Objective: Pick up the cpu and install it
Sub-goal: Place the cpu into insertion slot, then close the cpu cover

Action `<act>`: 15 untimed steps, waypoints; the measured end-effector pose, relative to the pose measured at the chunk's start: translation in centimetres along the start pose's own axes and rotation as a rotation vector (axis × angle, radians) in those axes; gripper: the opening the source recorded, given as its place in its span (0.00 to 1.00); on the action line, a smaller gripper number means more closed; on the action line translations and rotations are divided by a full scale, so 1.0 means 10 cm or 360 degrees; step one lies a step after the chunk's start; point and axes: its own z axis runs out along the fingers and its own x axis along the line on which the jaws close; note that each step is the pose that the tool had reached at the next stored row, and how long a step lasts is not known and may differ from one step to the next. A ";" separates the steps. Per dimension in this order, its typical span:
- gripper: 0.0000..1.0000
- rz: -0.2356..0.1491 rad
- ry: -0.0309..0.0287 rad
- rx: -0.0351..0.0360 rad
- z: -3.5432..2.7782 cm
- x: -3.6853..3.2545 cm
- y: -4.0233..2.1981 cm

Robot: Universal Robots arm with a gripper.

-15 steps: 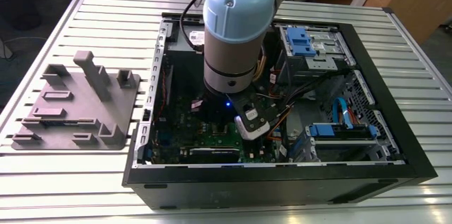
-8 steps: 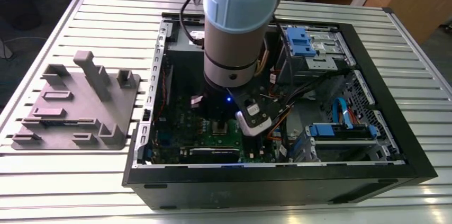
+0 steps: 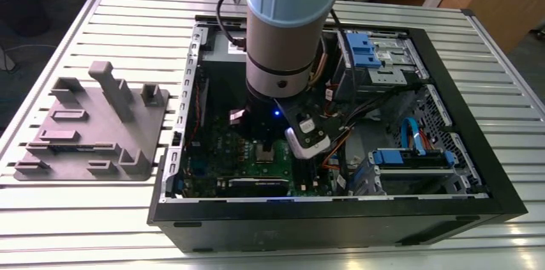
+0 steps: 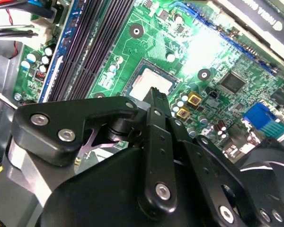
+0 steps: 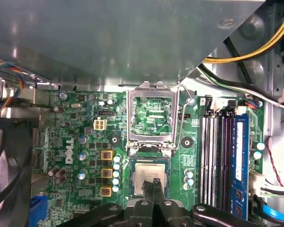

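The end effector (image 5: 155, 182), fingers (image 5: 157, 188) narrowed together, holding nothing, is hovering over the seated cpu (image 5: 146, 172); an off-centre push risks tilting it and bending contacts.

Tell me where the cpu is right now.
In the first wrist view the cpu lies flat on the green motherboard, between the opened metal frame and the end effector, which hangs over its edge.

So the black gripper (image 4: 154, 92) has its fingers pinched together, with the tip right at the edge of the cpu (image 4: 149, 81), which sits flat in its socket on the green motherboard (image 4: 156, 42). Dark memory slots (image 4: 92, 42) run near it, and there's a blue connector (image 4: 262, 118) further off.
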 end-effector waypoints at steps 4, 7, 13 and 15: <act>0.10 0.0077 -0.00021 0.0007 -0.002 0.001 -0.001; 0.10 0.0083 -0.00024 0.0007 -0.002 0.001 0.000; 0.10 0.0084 -0.00024 0.0007 -0.002 0.001 0.000; 0.10 0.0084 -0.00024 0.0007 -0.002 0.001 0.000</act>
